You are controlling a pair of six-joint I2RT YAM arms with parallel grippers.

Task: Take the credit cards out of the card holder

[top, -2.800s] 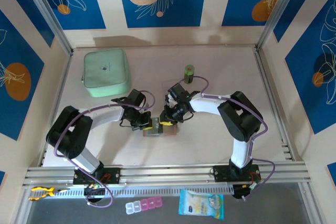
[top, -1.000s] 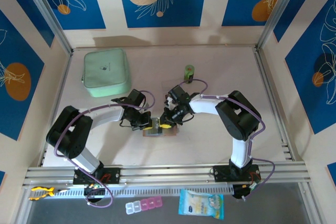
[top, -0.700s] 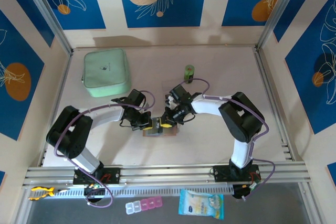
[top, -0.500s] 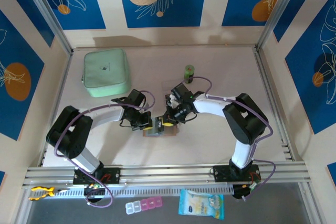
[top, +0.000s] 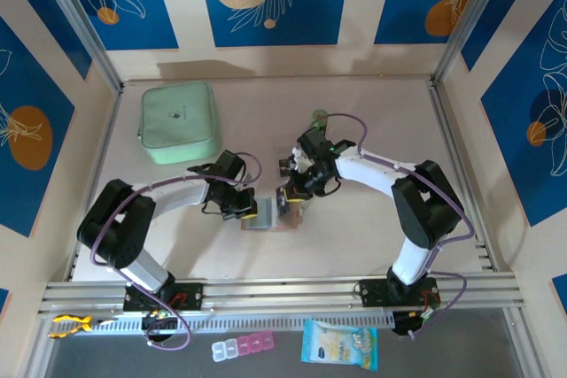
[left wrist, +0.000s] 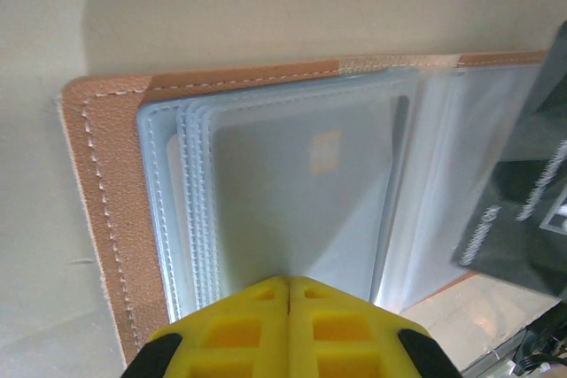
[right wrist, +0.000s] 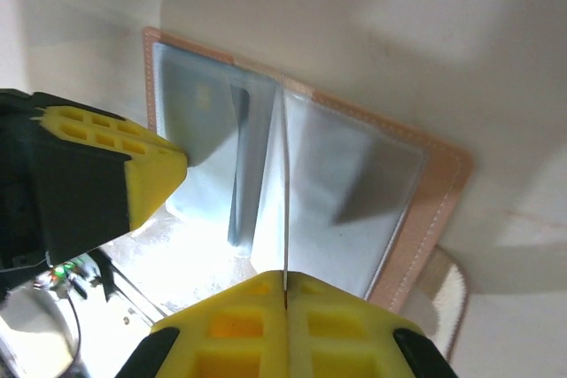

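A small tan leather bifold card holder (top: 266, 224) with grey-blue clear plastic pockets lies spread open on the pale table (top: 354, 245), in the middle, just far of the two arm bases.

The left gripper (top: 252, 212) comes in from the left. Its yellow fingertips (left wrist: 288, 288) are pressed together with nothing between them, and they bear down on the stacked pockets of the holder's left half.

The right gripper (right wrist: 285, 291) reaches in from the right, over the holder's fold. Its jaws are clamped on a thin dark credit card (left wrist: 523, 219) with white lettering. The right wrist view shows this card edge-on, as a fine line rising from between the fingers. The left wrist view shows it tilted above the right half of the holder. Whether its lower edge sits in a pocket or has come clear is hard to tell.

A large mint-green zip case (top: 181, 121) rests well apart at the far left of the table. A blue snack packet (top: 339, 344) lies on the near ledge.
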